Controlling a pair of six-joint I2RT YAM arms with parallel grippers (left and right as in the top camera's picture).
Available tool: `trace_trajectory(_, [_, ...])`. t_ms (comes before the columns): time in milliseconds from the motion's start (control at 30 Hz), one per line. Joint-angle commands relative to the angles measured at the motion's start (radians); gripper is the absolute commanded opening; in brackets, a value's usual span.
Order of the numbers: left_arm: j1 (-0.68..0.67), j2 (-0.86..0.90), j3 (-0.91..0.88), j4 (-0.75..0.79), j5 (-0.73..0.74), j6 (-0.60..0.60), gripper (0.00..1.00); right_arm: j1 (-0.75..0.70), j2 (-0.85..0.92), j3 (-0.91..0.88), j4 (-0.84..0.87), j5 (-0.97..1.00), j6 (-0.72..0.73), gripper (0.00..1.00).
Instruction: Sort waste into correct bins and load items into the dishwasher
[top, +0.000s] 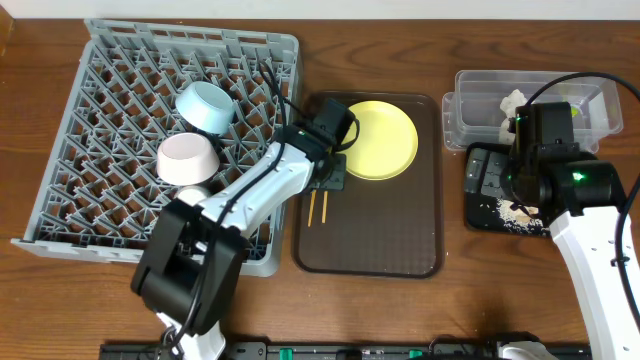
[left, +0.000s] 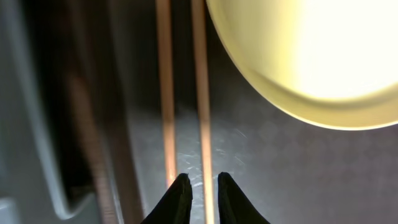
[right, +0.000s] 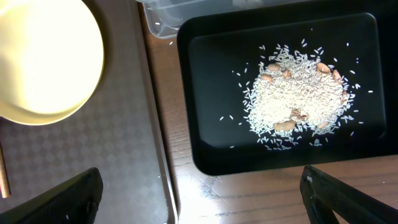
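Jaws of left gripper narrowly straddle one blurred chopstick, grip unclear; right gripper jaws gape wide, mostly off-frame.

No writing, label, brand or number can be read anywhere. The snack wrapper in the clear tub, near the worktop's far right corner, is too small to show any print.

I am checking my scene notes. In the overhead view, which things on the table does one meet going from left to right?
In order: grey dish rack → chopsticks → yellow plate → black tray. The clear tub is left out, since it overlaps the black tray in this direction.
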Motion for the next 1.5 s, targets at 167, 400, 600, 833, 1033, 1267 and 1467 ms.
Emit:
trace_trajectory(167, [-0.017,0.091,-0.01,0.004,0.046,-0.02,0.17,-0.006,0.001,0.001,-0.001,-0.005,-0.005,0.99])
trace_trajectory(400, [-0.017,0.151,-0.01,0.027,0.046,-0.02,0.17,-0.006,0.001,0.001,-0.001,-0.005,-0.005,0.99])
trace_trajectory(600, [-0.017,0.15,-0.009,0.009,0.046,-0.019,0.06,-0.006,0.001,0.001,-0.003,-0.005,-0.005,0.99])
trace_trajectory(833, [-0.001,-0.016,0.018,-0.089,0.01,0.054,0.06,-0.006,0.001,0.001,-0.008,-0.005,-0.005,0.99])
trace_trajectory(1033, [0.067,-0.266,0.019,-0.154,-0.026,0.139,0.06,-0.006,0.001,0.001,-0.008,-0.005,-0.005,0.99])
trace_trajectory(1267, [0.228,-0.357,0.019,-0.193,-0.085,0.192,0.06,-0.006,0.001,0.001,-0.008,-0.005,-0.005,0.99])
trace_trajectory(1467, [0.256,-0.226,0.019,-0.202,-0.08,0.192,0.06,-0.006,0.001,0.001,-0.007,-0.024,-0.005,0.99])
